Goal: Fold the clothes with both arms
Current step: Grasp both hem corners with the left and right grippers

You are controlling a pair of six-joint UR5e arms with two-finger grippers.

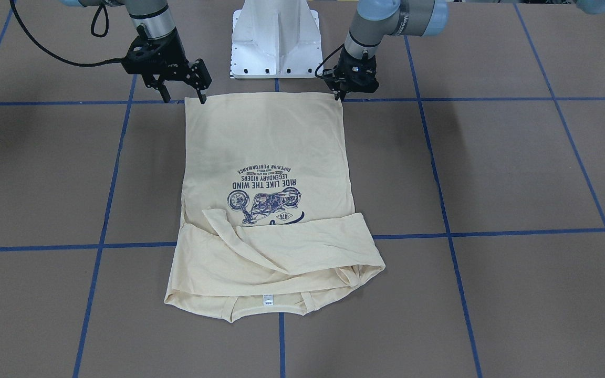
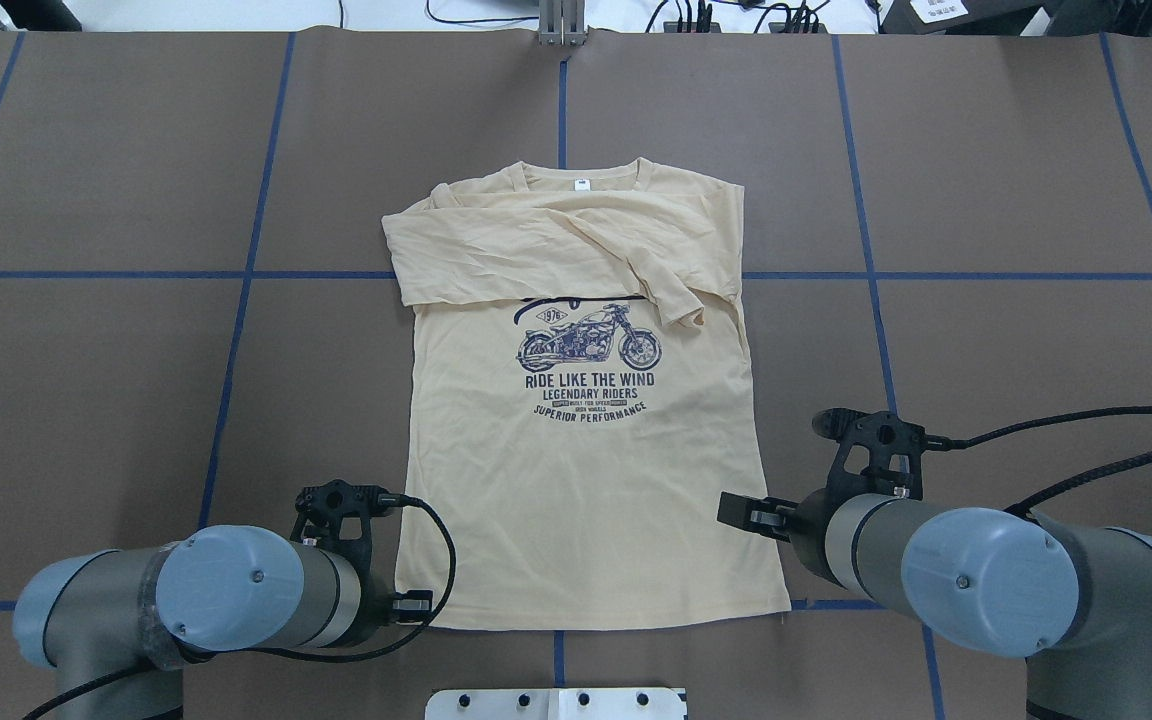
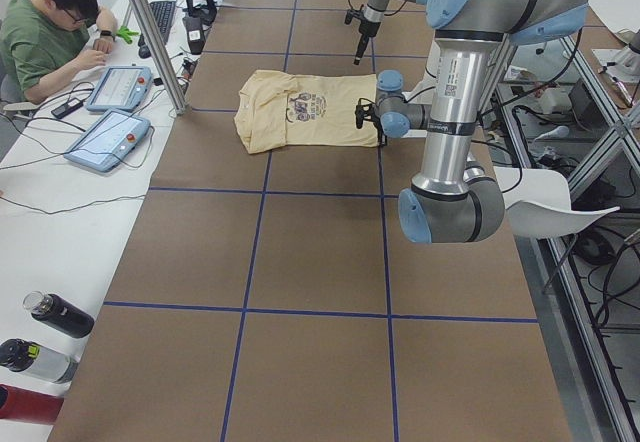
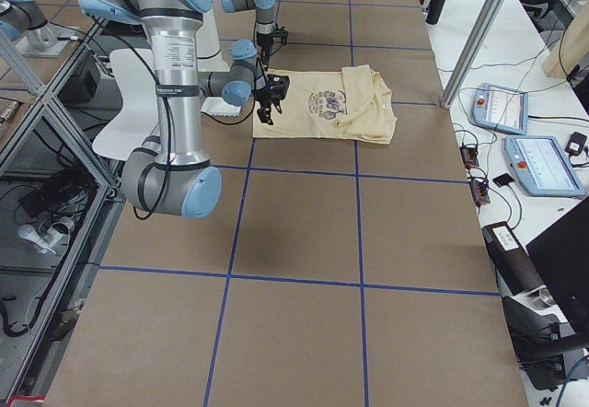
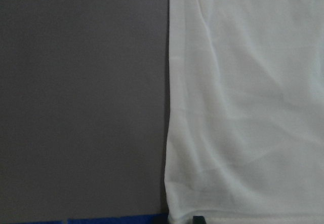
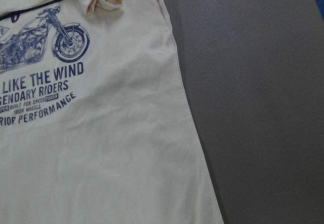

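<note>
**While the T-shirt (image 2: pixel 586 480) lies flat, grippers stand at its hem**

Where blue tape lines (image 1: pixel 491 232) cross the brown table (image 1: pixel 518 168), it lies print-up, hem toward the white pedestal (image 1: pixel 276 42), sleeves folded across the chest. The right gripper (image 1: pixel 184 98) is spread wide at one hem corner; the left gripper (image 1: pixel 340 94) at the other is nearly shut and closing. A seated person (image 3: pixel 45 32) and two pendants (image 3: pixel 108 140) occupy a white side bench (image 3: pixel 40 222).
</note>
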